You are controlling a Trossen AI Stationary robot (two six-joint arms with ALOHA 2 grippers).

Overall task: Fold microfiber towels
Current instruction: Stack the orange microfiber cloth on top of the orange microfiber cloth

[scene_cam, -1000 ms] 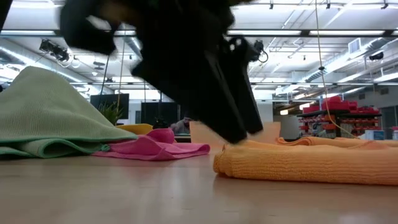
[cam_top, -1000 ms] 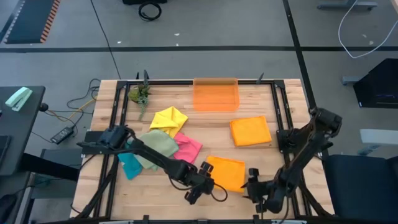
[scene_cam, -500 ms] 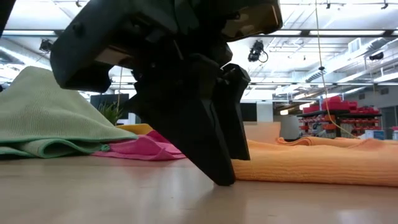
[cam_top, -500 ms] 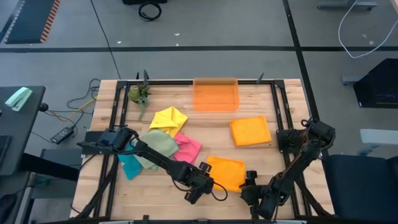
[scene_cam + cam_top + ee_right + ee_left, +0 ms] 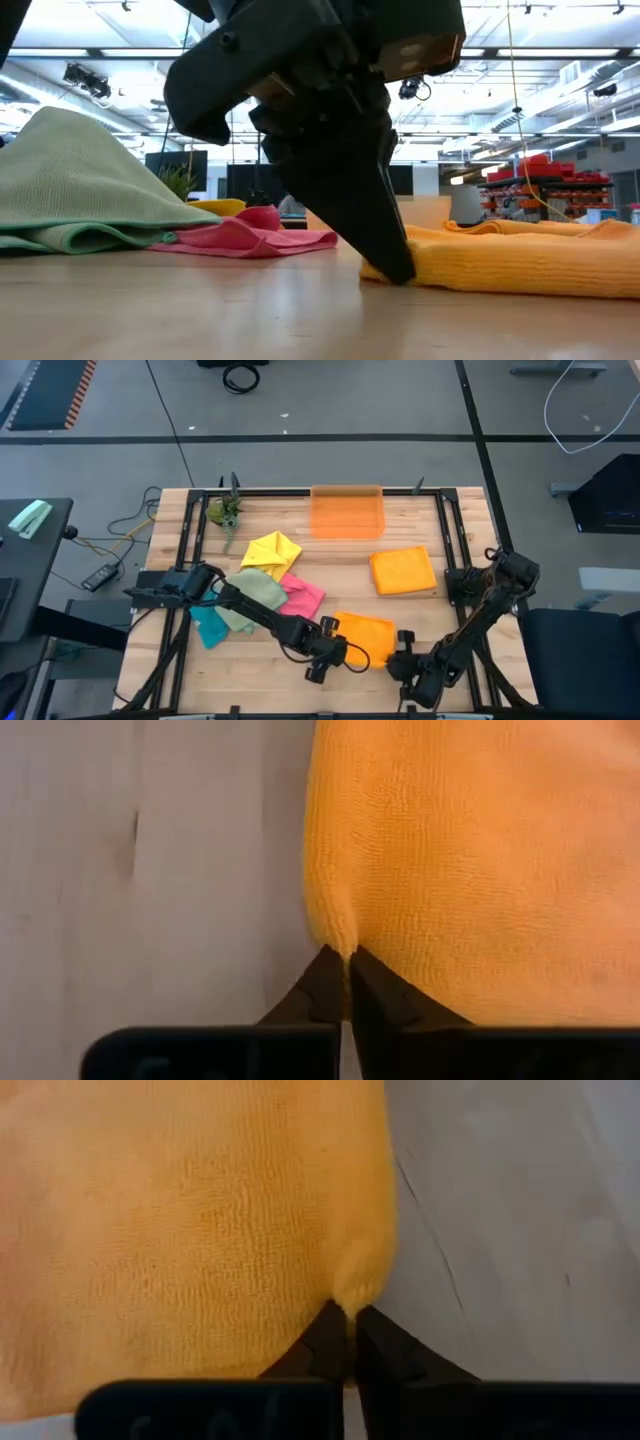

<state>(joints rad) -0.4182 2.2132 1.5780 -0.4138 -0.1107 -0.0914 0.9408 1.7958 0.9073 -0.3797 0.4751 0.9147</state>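
High view: a flat orange microfiber towel [image 5: 365,637] lies at the near edge of the wooden table [image 5: 410,530]. Left end effector [image 5: 322,663] pinches its near-left corner [image 5: 355,1280], fingers pressed together on the fabric; right end effector [image 5: 408,660] likewise pinches the near-right corner [image 5: 335,935]. Sage green [image 5: 252,598], pink [image 5: 302,598] and yellow [image 5: 272,550] towels lie to the left.
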